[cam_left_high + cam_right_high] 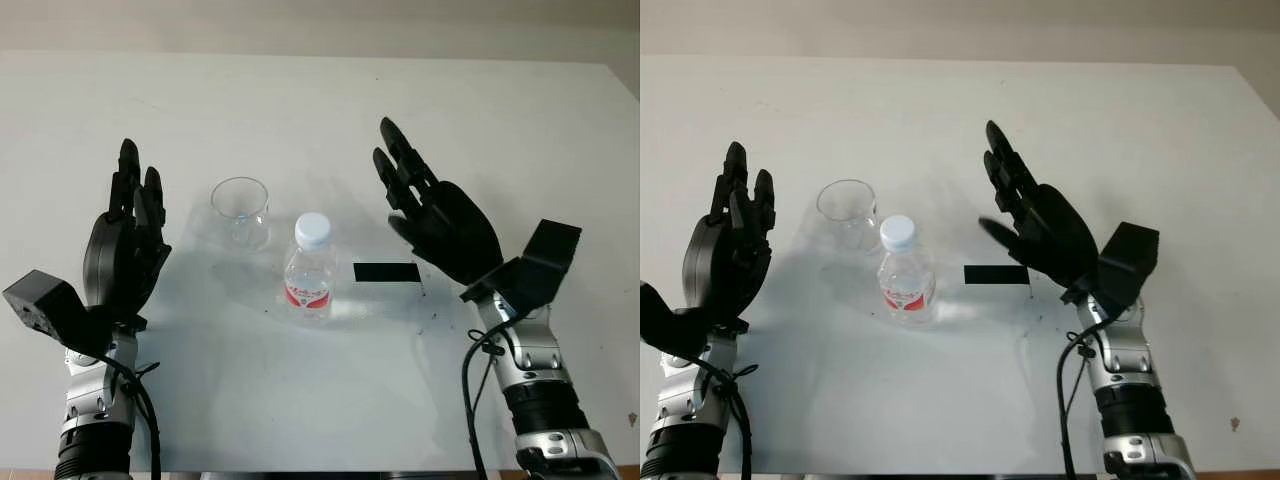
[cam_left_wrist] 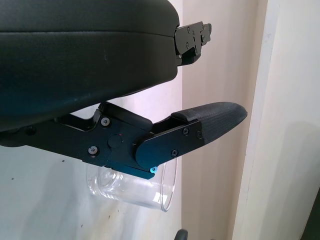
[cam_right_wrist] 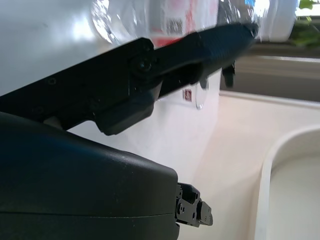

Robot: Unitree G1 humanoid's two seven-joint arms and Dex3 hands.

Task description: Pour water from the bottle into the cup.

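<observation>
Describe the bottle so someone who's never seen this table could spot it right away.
On the white table, look between the two black robot hands. The bottle stands upright just right of the clear cup, left of a black strip. Unlike them, it has a white cap and a red label.

Bright, even light across the white table [image 1: 300, 400]. Soft shadows spread toward the robot from the bottle [image 1: 309, 268] and the cup [image 1: 240, 210]. Glare glints beside the bottle's base. In the right wrist view the bottle blurs, highlights blown out.
</observation>
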